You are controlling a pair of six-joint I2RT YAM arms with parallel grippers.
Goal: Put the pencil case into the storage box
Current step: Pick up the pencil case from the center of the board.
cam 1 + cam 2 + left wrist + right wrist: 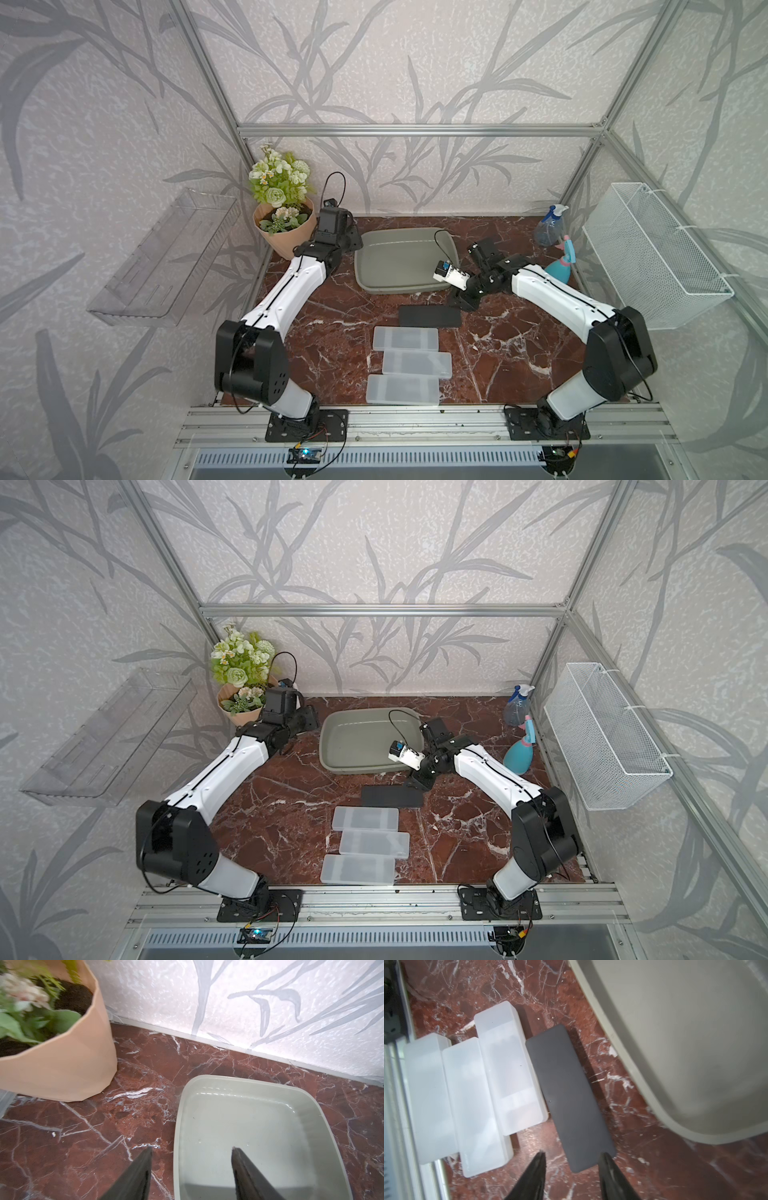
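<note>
A black pencil case (430, 316) (390, 796) lies flat on the marble table, just in front of the grey-green storage box (399, 257) (357, 737). My right gripper (573, 1153) is open over the case's right end (571, 1093); one fingertip is at its corner, the other stands clear of it. In both top views the right gripper (463, 303) (417, 783) points down there. My left gripper (191, 1148) is open astride the left rim of the box (249, 1126), one finger over the table and one over the bare inside. The box holds nothing.
Three frosted white cases (405, 338) (417, 363) (402, 389) lie in a row in front of the black one. A potted plant (286, 237) stands back left by the left wrist. Two spray bottles (548, 226) (563, 262) stand back right. A wire basket (652, 253) and a clear tray (166, 257) hang on the side walls.
</note>
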